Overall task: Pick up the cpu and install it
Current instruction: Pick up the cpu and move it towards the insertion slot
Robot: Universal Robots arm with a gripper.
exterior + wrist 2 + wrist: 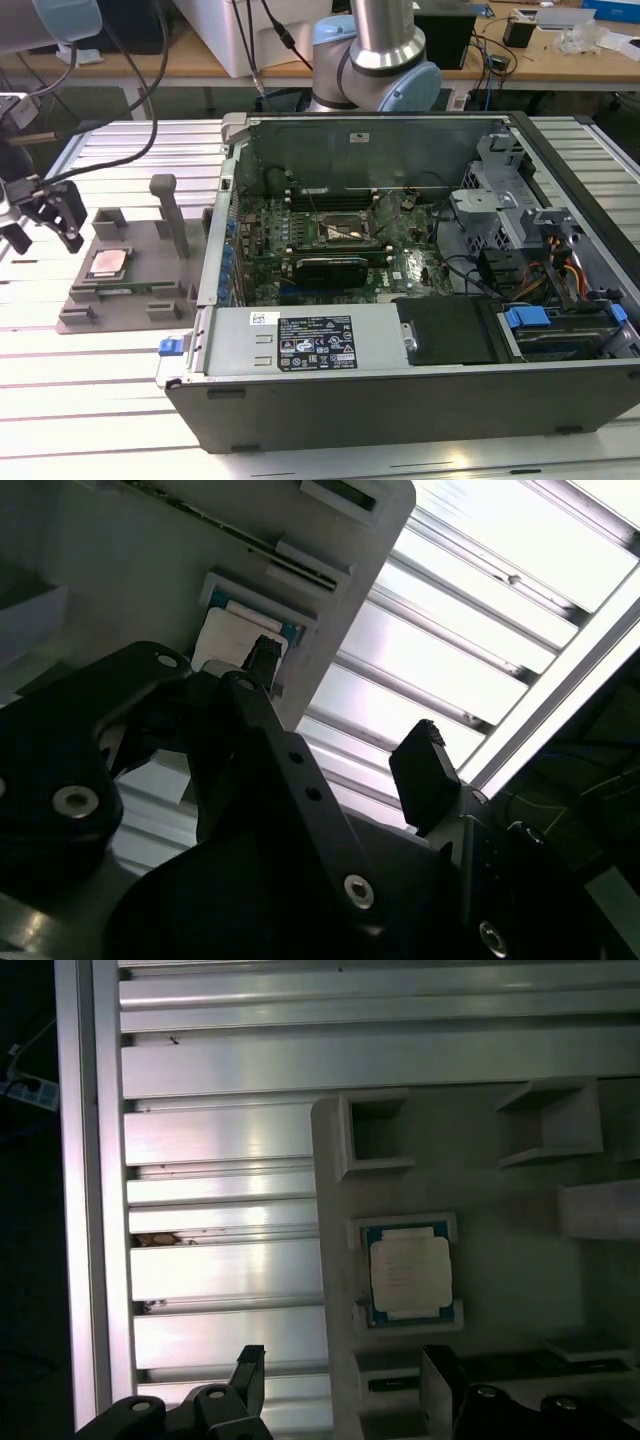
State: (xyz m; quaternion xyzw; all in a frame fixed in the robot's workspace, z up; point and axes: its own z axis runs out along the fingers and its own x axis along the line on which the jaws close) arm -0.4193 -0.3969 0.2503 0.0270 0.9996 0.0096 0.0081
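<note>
The cpu (pixel 107 263) lies flat in a recess of the grey plastic tray (pixel 150 255), silver top up, at the exterior view's left. Both wrist views also show the cpu (pixel 409 1275) (pixel 226 640) seated in the tray. My gripper (pixel 45 232) hangs open and holds nothing, just off the tray's edge on the exterior view's left, a little above the table. In the first wrist view the gripper (pixel 345 1378) straddles the tray's edge, one finger over the table slats and one over the tray. The motherboard socket (pixel 344 231) sits inside the opened computer case (pixel 400 410).
The tray carries an upright grey post (pixel 172 212) and several raised pockets. The case's metal wall (pixel 222 230) rises right beside the tray. Cables, a drive cage and a power supply (pixel 310 342) crowd the case. The table is ribbed aluminium (pixel 90 400).
</note>
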